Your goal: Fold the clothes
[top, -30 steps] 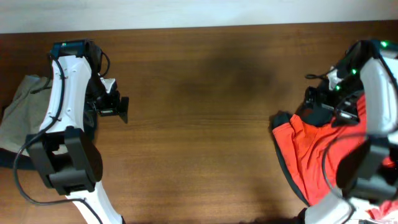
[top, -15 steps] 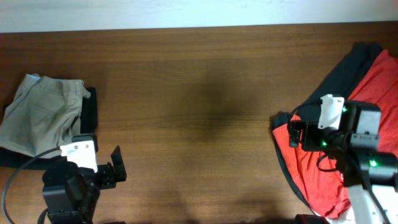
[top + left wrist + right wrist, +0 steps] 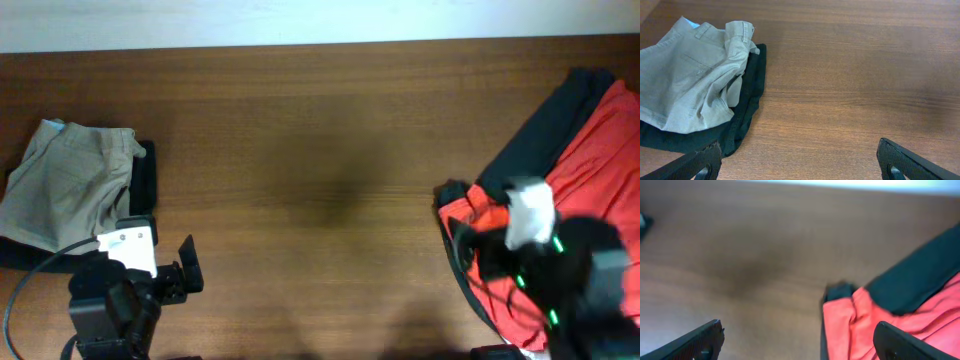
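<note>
Folded khaki trousers (image 3: pixel 65 190) lie at the table's left on a black garment (image 3: pixel 146 185); both show in the left wrist view, trousers (image 3: pixel 690 85) and black garment (image 3: pixel 747 105). A red T-shirt (image 3: pixel 590 160) and a black garment (image 3: pixel 540 130) lie bunched at the right; the right wrist view shows the red cloth (image 3: pixel 860 325) and black cloth (image 3: pixel 915 280). My left gripper (image 3: pixel 186 278) (image 3: pixel 800 167) is open and empty, near the front edge, right of the trousers. My right gripper (image 3: pixel 478 245) (image 3: pixel 805 342) is open and empty above the red shirt's left edge, blurred.
The brown wooden table (image 3: pixel 320 150) runs the whole width, with a white wall strip (image 3: pixel 300 20) behind it. Cables (image 3: pixel 20 290) trail from the left arm at the front left corner.
Both arms have pulled back toward the table's front edge. The left gripper left the trousers, which now lie uncovered. The right arm is still moving back and is blurred.
</note>
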Controlling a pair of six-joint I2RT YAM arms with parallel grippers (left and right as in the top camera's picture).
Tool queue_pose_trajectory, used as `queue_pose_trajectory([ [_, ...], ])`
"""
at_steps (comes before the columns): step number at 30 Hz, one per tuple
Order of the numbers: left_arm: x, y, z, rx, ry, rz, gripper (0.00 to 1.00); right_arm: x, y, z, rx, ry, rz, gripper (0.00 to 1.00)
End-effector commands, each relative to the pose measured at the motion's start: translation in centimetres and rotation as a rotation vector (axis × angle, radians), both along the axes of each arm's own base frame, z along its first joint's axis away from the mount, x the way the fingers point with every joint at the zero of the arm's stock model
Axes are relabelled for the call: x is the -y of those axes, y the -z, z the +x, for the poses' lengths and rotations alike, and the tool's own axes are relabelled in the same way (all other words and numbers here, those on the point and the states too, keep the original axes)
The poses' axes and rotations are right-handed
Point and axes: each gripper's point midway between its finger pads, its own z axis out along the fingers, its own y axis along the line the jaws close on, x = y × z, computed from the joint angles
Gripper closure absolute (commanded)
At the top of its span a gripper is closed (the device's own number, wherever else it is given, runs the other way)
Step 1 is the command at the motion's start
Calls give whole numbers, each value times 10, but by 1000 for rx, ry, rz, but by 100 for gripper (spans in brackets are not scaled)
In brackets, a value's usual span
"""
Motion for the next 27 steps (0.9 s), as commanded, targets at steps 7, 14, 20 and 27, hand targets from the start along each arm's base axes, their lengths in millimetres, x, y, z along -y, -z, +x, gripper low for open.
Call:
queue_pose_trajectory([
  [7, -1, 1, 0, 2, -8, -3, 1, 24, 12, -8, 531, 128, -24, 1],
  [14, -1, 1, 0, 2, -8, -3, 1, 37, 44, 26, 807, 222, -10, 1],
  [20, -1, 1, 0, 2, -8, -3, 1, 34, 127, 34, 500, 184, -48, 1],
  [27, -1, 1, 0, 2, -8, -3, 1, 40, 127, 34, 498, 208, -47, 2],
])
